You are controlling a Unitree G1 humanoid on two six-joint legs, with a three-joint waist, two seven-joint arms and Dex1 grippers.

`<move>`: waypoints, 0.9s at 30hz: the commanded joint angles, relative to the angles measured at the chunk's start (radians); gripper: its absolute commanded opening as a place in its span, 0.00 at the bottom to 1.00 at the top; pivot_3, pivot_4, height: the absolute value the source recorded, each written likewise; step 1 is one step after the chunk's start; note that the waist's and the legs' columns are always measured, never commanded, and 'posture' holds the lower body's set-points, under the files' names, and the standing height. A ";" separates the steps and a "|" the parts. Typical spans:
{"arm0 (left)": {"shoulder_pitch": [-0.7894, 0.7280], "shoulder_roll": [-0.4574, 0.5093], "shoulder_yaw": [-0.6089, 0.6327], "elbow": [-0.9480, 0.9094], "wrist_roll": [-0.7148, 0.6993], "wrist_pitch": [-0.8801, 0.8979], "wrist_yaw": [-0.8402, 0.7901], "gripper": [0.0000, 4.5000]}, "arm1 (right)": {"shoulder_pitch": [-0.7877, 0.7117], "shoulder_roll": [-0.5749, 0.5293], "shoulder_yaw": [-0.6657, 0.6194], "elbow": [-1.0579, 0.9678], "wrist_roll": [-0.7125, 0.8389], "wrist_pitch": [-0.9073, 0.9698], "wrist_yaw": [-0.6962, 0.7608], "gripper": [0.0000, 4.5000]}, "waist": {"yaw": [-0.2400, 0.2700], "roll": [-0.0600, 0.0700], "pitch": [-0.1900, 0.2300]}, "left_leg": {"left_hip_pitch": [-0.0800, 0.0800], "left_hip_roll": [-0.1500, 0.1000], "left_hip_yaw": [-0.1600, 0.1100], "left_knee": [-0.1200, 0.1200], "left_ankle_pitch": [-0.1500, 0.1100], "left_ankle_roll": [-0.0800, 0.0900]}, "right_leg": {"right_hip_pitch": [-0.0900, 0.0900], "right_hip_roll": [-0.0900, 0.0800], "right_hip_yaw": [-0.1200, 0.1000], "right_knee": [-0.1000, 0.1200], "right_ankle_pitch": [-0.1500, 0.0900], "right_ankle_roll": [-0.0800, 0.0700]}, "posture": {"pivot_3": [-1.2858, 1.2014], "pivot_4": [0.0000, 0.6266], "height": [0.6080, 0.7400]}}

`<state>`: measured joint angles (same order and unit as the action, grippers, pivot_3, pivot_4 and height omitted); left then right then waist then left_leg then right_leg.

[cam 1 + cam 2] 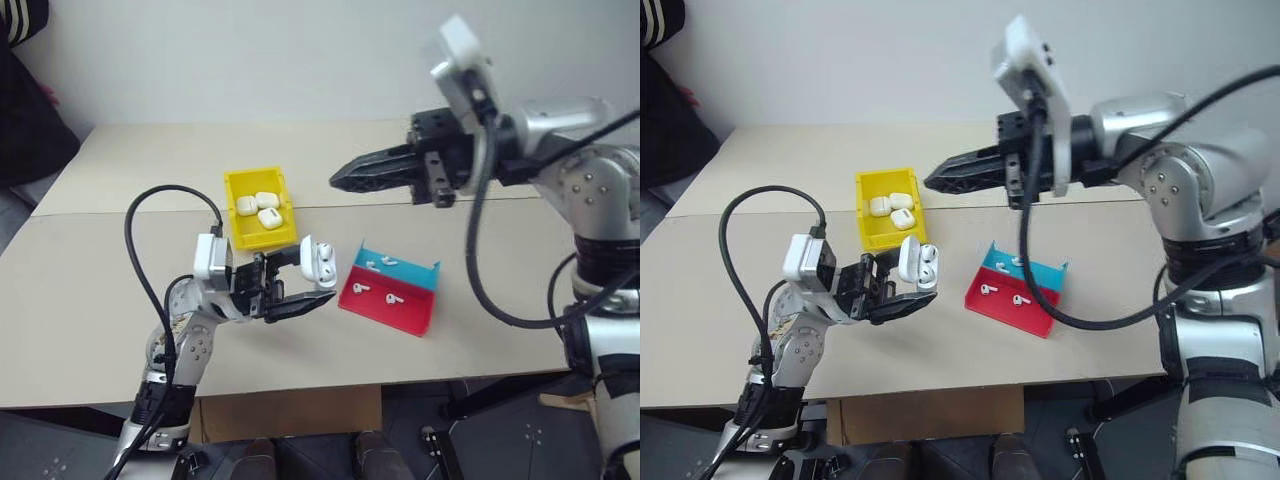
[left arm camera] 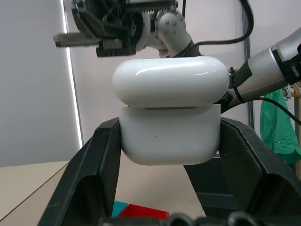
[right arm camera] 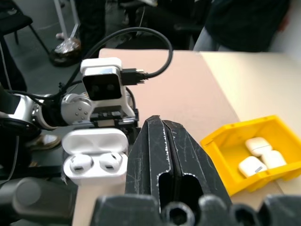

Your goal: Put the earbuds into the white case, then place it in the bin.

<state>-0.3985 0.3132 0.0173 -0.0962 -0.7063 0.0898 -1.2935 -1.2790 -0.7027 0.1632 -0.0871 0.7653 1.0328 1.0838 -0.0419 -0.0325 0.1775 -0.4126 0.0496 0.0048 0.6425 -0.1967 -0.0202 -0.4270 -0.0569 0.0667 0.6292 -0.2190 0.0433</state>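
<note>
Your left gripper [image 1: 300, 290] clamps the white case [image 1: 318, 262], lid open, earbuds [image 3: 92, 163] seated; your right gripper [image 1: 345, 176], closed and empty, hovers at its one o'clock; the bin [image 1: 238, 231] lies at eleven.

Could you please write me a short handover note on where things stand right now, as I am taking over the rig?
Left pincer: shut on the white case, held above the table, lid open, two earbuds seated inside.
Right pincer: shut, holding nothing, raised above the table near the bin.
Bin: yellow, three closed white cases already in it.
Red-and-blue tray: four more earbuds lying in it.
Done: both earbuds loaded into the held case.
Left: close the lid, place the case in the bin.
</note>
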 commanded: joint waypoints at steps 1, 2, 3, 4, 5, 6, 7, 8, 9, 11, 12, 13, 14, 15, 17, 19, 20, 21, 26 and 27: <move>-0.026 -0.008 -0.002 -0.006 0.005 -0.024 -0.001 0.62 | -0.068 0.019 0.018 -0.015 -0.009 0.094 -0.042 0.01 | 0.001 0.000 0.000 | -0.001 0.000 0.000 0.000 0.000 0.000 | -0.001 0.000 0.000 0.000 0.001 -0.002 | 0.52 0.24 1.00; -0.027 -0.009 -0.002 -0.003 0.008 -0.024 0.000 0.62 | -0.074 0.024 0.027 -0.022 -0.012 0.106 -0.044 0.01 | 0.003 0.000 0.000 | -0.001 0.000 -0.001 0.000 0.000 0.000 | -0.001 0.000 -0.001 0.000 0.002 -0.003 | 0.52 0.24 1.00; -0.029 -0.010 -0.003 0.000 0.011 -0.026 0.001 0.62 | -0.080 0.029 0.035 -0.027 -0.011 0.118 -0.044 0.01 | 0.005 0.000 0.000 | -0.001 0.000 -0.001 0.000 0.000 0.000 | -0.001 0.000 -0.001 0.000 0.002 -0.003 | 0.52 0.24 1.00; -0.030 -0.012 -0.005 0.004 0.016 -0.030 0.002 0.62 | -0.085 0.034 0.049 -0.036 -0.017 0.129 -0.047 0.01 | 0.006 0.000 0.000 | -0.001 0.000 -0.001 0.000 0.000 0.000 | 0.000 0.000 -0.001 0.000 0.002 -0.003 | 0.52 0.24 1.00; -0.033 -0.013 -0.007 0.008 0.022 -0.032 0.003 0.62 | -0.088 0.039 0.059 -0.041 -0.021 0.140 -0.051 0.01 | 0.006 0.000 0.000 | -0.002 0.000 -0.001 0.000 0.000 0.000 | 0.000 0.000 -0.001 0.000 0.002 -0.003 | 0.52 0.24 1.00; -0.035 -0.015 -0.009 0.013 0.028 -0.037 0.006 0.62 | -0.088 0.041 0.069 -0.045 -0.025 0.145 -0.049 0.01 | 0.005 0.000 0.000 | -0.002 0.000 -0.001 0.001 0.000 0.000 | 0.000 0.000 -0.001 0.000 0.002 -0.003 | 0.52 0.24 1.00; -0.039 -0.016 -0.010 0.018 0.032 -0.040 0.007 0.62 | -0.083 0.037 0.082 -0.053 -0.034 0.133 -0.035 0.01 | 0.005 0.000 0.000 | -0.002 0.000 -0.001 0.001 0.000 0.000 | 0.000 0.000 -0.001 0.000 0.002 -0.003 | 0.52 0.24 1.00; -0.038 -0.015 -0.010 0.015 0.033 -0.041 0.008 0.62 | -0.080 0.034 0.087 -0.062 -0.034 0.128 -0.022 0.01 | 0.005 0.000 0.000 | -0.002 0.000 -0.001 0.001 0.000 0.000 | 0.000 0.000 -0.001 0.000 0.002 -0.003 | 0.52 0.24 1.00; -0.042 -0.018 -0.011 0.021 0.035 -0.044 0.008 0.62 | -0.076 0.029 0.096 -0.068 -0.038 0.120 -0.007 0.01 | 0.005 0.000 0.000 | -0.002 0.000 -0.001 0.001 0.000 0.000 | 0.000 0.000 -0.002 0.000 0.002 -0.003 | 0.52 0.24 1.00; -0.050 -0.021 -0.013 0.031 0.044 -0.049 0.010 0.62 | -0.072 0.029 0.108 -0.080 -0.049 0.112 0.003 0.01 | 0.005 0.000 0.000 | -0.002 0.000 -0.001 0.001 0.000 0.000 | -0.001 0.000 -0.002 0.000 0.002 -0.002 | 0.52 0.24 1.00; -0.053 -0.023 -0.013 0.035 0.047 -0.051 0.011 0.62 | -0.070 0.028 0.113 -0.085 -0.056 0.106 0.011 0.01 | 0.004 0.000 0.000 | -0.002 0.000 -0.001 0.001 0.000 0.000 | -0.001 0.000 -0.002 0.000 0.002 -0.002 | 0.52 0.24 1.00; -0.055 -0.024 -0.014 0.038 0.049 -0.053 0.012 0.62 | -0.069 0.028 0.116 -0.088 -0.061 0.101 0.018 0.01 | 0.004 0.000 0.000 | -0.002 0.000 -0.001 0.001 0.000 0.000 | -0.001 0.000 -0.002 0.000 0.002 -0.002 | 0.52 0.24 1.00; -0.057 -0.025 -0.015 0.042 0.052 -0.055 0.012 0.62 | -0.066 0.027 0.119 -0.093 -0.068 0.090 0.028 0.01 | 0.004 0.000 0.000 | -0.002 0.000 -0.001 0.001 0.000 0.000 | -0.001 0.000 -0.002 0.000 0.002 -0.002 | 0.52 0.24 1.00; -0.060 -0.027 -0.015 0.046 0.055 -0.057 0.013 0.62 | -0.065 0.026 0.121 -0.096 -0.074 0.082 0.036 0.01 | 0.004 0.000 0.000 | -0.002 0.000 -0.001 0.001 0.000 0.000 | -0.001 0.000 -0.002 0.000 0.001 -0.002 | 0.52 0.24 1.00; -0.064 -0.031 -0.017 0.056 0.062 -0.062 0.013 0.62 | -0.060 0.019 0.129 -0.104 -0.088 0.058 0.064 0.01 | 0.004 0.000 0.000 | -0.002 0.000 -0.001 0.001 0.000 0.000 | -0.001 0.000 -0.002 0.001 0.001 -0.002 | 0.52 0.24 1.00; -0.067 -0.034 -0.017 0.062 0.064 -0.066 0.012 0.62 | -0.056 0.014 0.135 -0.108 -0.096 0.048 0.086 0.01 | 0.003 0.000 0.000 | -0.002 0.000 -0.001 0.001 0.000 0.000 | -0.001 0.000 -0.002 0.000 0.001 -0.002 | 0.52 0.24 1.00; -0.068 -0.035 -0.018 0.063 0.065 -0.068 0.012 0.62 | -0.055 0.013 0.136 -0.107 -0.100 0.046 0.092 0.01 | 0.003 0.000 0.000 | -0.002 0.000 -0.001 0.001 0.000 0.000 | -0.001 0.000 -0.002 0.000 0.001 -0.002 | 0.52 0.24 1.00; -0.067 -0.037 -0.018 0.061 0.063 -0.068 0.014 0.62 | -0.052 0.010 0.137 -0.109 -0.104 0.041 0.100 0.01 | 0.003 0.000 0.000 | -0.002 0.000 -0.001 0.001 0.000 0.000 | -0.001 0.000 -0.002 0.000 0.001 -0.002 | 0.52 0.24 1.00; -0.065 -0.040 -0.010 0.050 0.058 -0.065 0.017 0.62 | -0.018 -0.032 0.162 -0.125 -0.150 -0.013 0.155 0.01 | 0.003 0.000 0.000 | -0.002 0.000 -0.001 0.001 0.000 0.000 | -0.001 0.000 -0.002 0.000 0.001 -0.002 | 0.52 0.24 1.00; -0.064 -0.039 -0.007 0.047 0.056 -0.063 0.017 0.62 | -0.012 -0.043 0.166 -0.126 -0.161 -0.024 0.166 0.01 | 0.003 0.000 0.000 | -0.002 0.000 -0.001 0.001 0.000 0.000 | -0.001 0.000 -0.002 0.000 0.001 -0.002 | 0.52 0.24 1.00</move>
<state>-0.4458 0.2752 -0.0016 -0.0218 -0.6280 0.0406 -1.2792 -1.2883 -0.7216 0.3375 -0.1893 0.6256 1.0366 1.2255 -0.0390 -0.0326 0.1775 -0.4144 0.0496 0.0036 0.6436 -0.1967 -0.0202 -0.4275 -0.0569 0.0649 0.6297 -0.2177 0.0415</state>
